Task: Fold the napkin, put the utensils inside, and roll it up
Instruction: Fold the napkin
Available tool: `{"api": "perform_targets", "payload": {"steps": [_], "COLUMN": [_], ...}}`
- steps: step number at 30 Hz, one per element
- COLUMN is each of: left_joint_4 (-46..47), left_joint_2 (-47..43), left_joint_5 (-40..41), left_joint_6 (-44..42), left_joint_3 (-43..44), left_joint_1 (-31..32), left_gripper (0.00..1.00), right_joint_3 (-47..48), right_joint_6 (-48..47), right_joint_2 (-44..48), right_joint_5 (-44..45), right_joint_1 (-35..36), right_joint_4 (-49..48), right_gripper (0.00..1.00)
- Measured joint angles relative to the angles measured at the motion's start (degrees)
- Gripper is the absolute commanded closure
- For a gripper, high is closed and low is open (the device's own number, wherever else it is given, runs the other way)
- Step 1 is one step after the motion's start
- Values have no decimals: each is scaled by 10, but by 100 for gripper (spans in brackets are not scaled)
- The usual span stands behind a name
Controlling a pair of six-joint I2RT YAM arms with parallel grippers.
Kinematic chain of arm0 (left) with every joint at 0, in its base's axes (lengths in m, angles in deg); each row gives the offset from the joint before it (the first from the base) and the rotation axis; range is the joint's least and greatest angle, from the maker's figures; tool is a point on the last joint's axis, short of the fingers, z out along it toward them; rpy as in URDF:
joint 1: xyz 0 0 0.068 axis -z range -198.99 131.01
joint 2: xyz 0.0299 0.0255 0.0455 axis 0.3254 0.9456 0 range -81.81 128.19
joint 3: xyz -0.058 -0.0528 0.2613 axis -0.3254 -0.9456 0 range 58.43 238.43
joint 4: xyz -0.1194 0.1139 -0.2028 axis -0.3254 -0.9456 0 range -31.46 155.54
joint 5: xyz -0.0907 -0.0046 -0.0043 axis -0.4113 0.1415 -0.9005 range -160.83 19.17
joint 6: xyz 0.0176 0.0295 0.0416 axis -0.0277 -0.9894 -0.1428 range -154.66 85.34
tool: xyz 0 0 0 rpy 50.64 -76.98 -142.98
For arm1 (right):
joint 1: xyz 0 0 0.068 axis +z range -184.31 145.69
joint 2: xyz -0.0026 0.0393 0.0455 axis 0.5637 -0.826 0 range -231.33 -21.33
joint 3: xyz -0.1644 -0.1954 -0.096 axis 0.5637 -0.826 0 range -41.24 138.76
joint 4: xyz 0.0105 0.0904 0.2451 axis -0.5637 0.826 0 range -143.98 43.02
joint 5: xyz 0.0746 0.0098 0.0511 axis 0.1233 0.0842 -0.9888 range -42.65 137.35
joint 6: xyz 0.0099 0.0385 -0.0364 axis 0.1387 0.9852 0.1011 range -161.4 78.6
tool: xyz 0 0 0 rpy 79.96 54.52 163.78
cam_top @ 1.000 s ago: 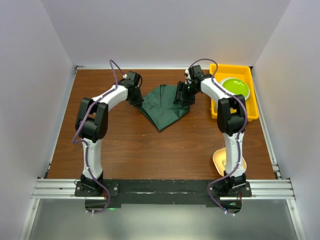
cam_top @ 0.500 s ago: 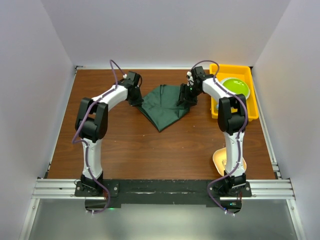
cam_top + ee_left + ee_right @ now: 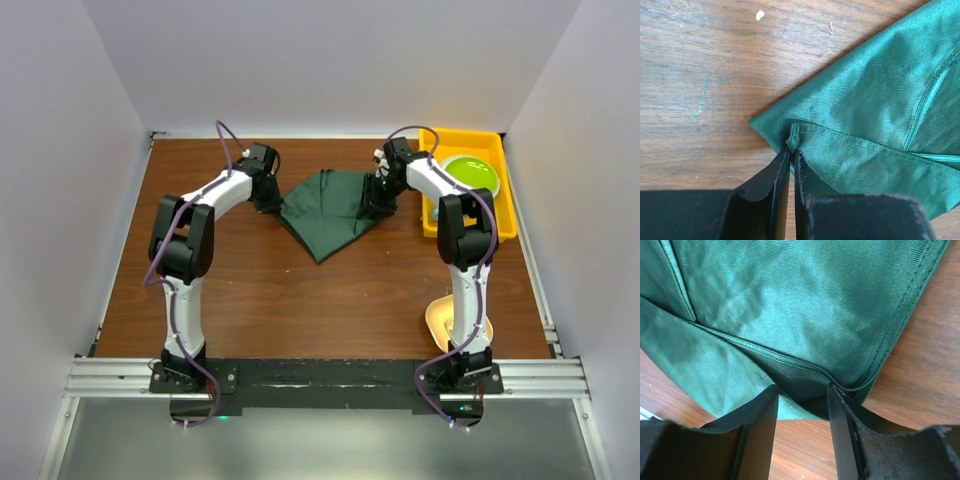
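The dark green napkin [image 3: 328, 208] lies bunched in a rough triangle at the back middle of the wooden table. My left gripper [image 3: 272, 200] is shut on the napkin's left corner; in the left wrist view the fingers pinch the hem [image 3: 792, 145]. My right gripper [image 3: 376, 205] is open at the napkin's right corner; in the right wrist view its jaws stand apart over the folded hem [image 3: 805, 390], holding nothing. The napkin fills much of both wrist views [image 3: 875, 110] [image 3: 790, 305]. The spoon is out of view.
A yellow tray [image 3: 505, 190] at the back right holds a bright green plate [image 3: 470, 175]. A pale beige dish [image 3: 437, 318] sits near the right arm's base. White walls close in the table on three sides.
My right gripper has moved right and toward the front along the napkin's right corner and now stands open. The napkin's right side has spread a little. The left gripper has kept its hold.
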Motion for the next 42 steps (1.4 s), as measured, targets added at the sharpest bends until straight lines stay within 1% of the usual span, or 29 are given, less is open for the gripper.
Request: {"api": "perform_targets", "payload": {"steps": [2, 3, 4, 9, 11, 13, 14, 17, 22, 28, 32, 38, 42], "left_joint_4": [0, 0, 0, -3, -7, -13, -14, -1, 38, 67, 57, 51, 49], "left_joint_2": [0, 0, 0, -6, -14, -28, -36, -66, -91, -59, -35, -34, -34], "left_joint_5": [-1, -2, -2, -1, 2, 7, 7, -3, -51, -109, -105, -92, -81], "left_joint_6": [0, 0, 0, -3, -6, -10, -11, -11, -7, 8, 7, 5, 1], "left_joint_3": [0, 0, 0, -1, -2, -3, -3, -13, -32, -37, -38, -45, -59], "left_joint_1": [0, 0, 0, 0, 0, 0, 0, -1, -1, -1, -2, -13, -18], "left_gripper": [82, 77, 75, 65, 64, 68, 74, 77, 79, 81, 81, 82, 82], "right_joint_3": [9, 15, 24, 75, 88, 93, 93, 94, 94, 91, 69, 7, -7], "right_joint_6": [0, 0, 0, 2, 2, 3, 3, 3, 1, -1, -4, -8, -13], "right_joint_2": [0, 0, 0, 0, 0, 0, 0, -9, -35, -47, -45, -10, -1], "right_joint_5": [-3, -4, -4, -6, -8, -9, -9, -9, -14, -21, -25, -36, -35], "right_joint_1": [0, 0, 0, -1, -1, -2, -2, -3, -3, -3, -3, -4, -4], "right_joint_4": [6, 9, 11, 13, 11, 8, 8, 8, 8, 12, 7, -2, -1], "right_gripper": [47, 45, 45, 43, 43, 43, 43, 43, 42, 44, 44, 46, 46]}}
